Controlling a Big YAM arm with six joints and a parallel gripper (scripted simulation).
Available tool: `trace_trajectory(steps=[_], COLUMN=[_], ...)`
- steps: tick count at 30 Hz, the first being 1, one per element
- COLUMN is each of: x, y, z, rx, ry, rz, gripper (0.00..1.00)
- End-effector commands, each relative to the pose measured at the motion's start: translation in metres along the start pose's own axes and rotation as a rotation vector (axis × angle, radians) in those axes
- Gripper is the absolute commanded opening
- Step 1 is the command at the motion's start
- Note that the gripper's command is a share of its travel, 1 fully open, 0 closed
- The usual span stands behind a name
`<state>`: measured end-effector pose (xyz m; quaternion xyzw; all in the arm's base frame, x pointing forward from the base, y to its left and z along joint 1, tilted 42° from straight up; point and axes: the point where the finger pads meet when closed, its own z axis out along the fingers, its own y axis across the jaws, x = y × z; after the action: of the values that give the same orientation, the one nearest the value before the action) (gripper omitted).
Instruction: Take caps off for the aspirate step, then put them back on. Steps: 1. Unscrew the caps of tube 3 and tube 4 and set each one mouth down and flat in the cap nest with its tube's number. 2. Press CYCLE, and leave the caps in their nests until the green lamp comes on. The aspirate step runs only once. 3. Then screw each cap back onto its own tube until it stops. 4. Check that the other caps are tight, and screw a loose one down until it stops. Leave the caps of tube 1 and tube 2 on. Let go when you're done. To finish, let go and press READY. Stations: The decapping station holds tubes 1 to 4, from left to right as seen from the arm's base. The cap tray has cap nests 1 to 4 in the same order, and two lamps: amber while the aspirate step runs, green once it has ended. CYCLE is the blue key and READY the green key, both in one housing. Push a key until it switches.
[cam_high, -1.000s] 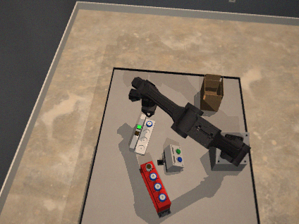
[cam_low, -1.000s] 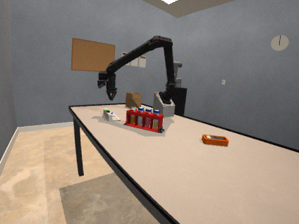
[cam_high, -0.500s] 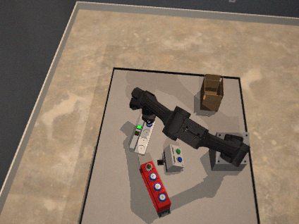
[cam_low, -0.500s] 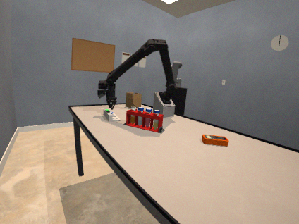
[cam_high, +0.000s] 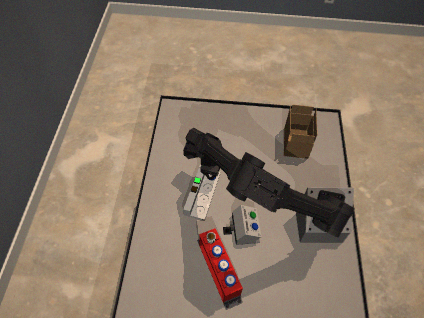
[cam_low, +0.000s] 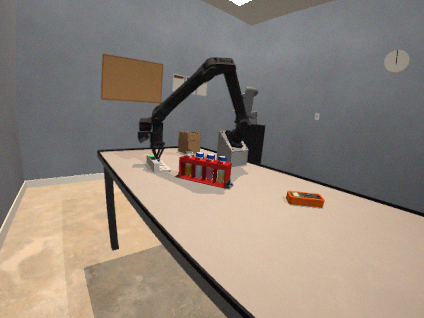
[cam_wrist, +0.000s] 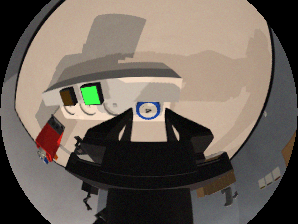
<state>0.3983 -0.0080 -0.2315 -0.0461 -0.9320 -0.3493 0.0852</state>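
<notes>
Cap 4 (cam_high: 212, 177) (cam_low: 159, 160) (cam_wrist: 148, 110) sits in the tray's (cam_high: 192, 204) (cam_low: 161, 169) (cam_wrist: 120, 89) 12 o'clock nest, seen from the top; bare tube 4 (cam_high: 211, 237) (cam_low: 188, 169) waits towards 6 o'clock. The end effector (cam_high: 210, 173) (cam_low: 158, 157) (cam_wrist: 148, 111) is part-open, holding nothing, fingertips around or just above the cap. It should handle light and stiff: pinch the blue rim squarely at 3 and 9 o'clock, low and level, lest it slip or tip.

Ceiling light (cam_low: 240, 1): glaring white, cut by the top edge.
Table (cam_high: 270, 280) (cam_low: 300, 250) (cam_wrist: 200, 40): evenly lit, crisp-edged arm shadows.
Green lamp (cam_high: 197, 180) (cam_wrist: 91, 94): vivid.
Wrist view: fisheye curve, black corners.
Far details: slightly blurred, grainy.
</notes>
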Motion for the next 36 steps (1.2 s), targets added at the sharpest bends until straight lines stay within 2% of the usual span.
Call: trace_trajectory(steps=[1, 18, 20, 23, 24, 25, 36], x=[0.001, 0.005, -0.008, 0.001, -0.008, 0.001, 0.003], y=[0.001, 0.002, 0.000, -0.001, 0.000, 0.000, 0.002], z=[0.008, 0.019, 0.003, 0.010, 0.003, 0.011, 0.018], rx=[-0.001, -0.002, 0.003, -0.001, 0.003, -0.001, -0.001], ry=[0.002, 0.010, -0.021, -0.011, -0.021, -0.009, 0.004], rz=[0.003, 0.005, -0.007, 0.008, -0.007, 0.007, 0.002], gripper=[0.47, 0.47, 0.47, 0.47, 0.47, 0.47, 0.47])
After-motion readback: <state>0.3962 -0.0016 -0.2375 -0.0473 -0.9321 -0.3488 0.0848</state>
